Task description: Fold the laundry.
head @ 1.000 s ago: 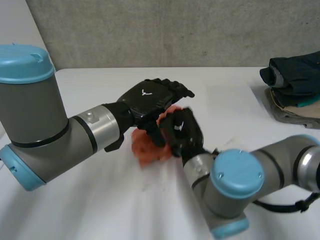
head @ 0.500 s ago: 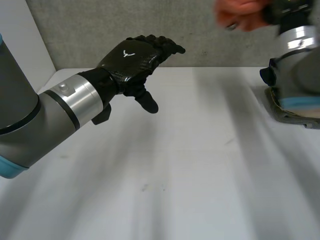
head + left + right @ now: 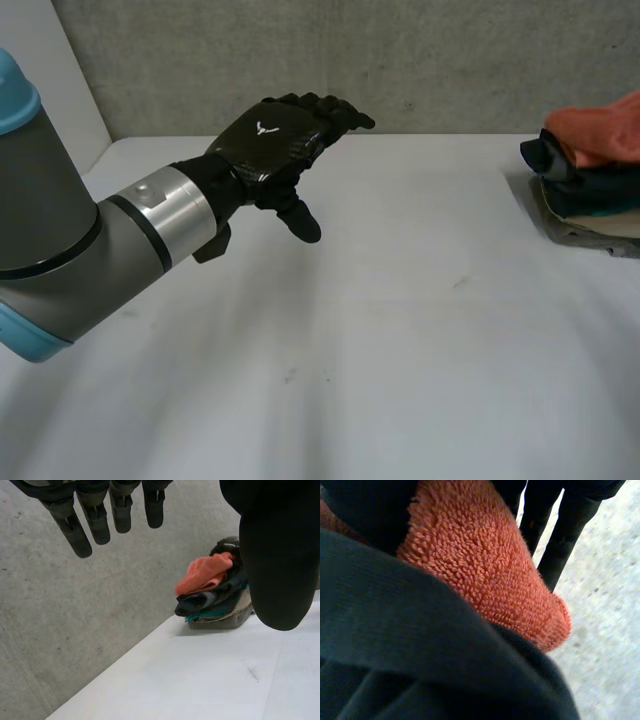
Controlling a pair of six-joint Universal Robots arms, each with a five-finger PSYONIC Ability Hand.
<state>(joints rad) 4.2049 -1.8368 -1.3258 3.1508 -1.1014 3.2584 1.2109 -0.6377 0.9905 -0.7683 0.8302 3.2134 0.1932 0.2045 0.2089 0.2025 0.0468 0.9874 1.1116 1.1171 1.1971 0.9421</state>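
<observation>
A small orange terry cloth lies on top of a pile of folded garments at the table's right edge. In the right wrist view the orange cloth sits under my right hand, held between its thumb and fingers, and rests on a dark garment of the pile. My left hand hovers above the table's left middle, fingers straight and empty. From the left wrist view its fingers and thumb spread wide, with the orange cloth and the pile far beyond them.
The white table spreads between my left hand and the pile. A grey concrete wall runs along the table's far edge. The pile holds dark navy, teal and beige pieces.
A second ago both hands were on the orange cloth at the table's middle. My right hand has lifted it and carried it right onto the pile. My left hand rose and stayed open.
</observation>
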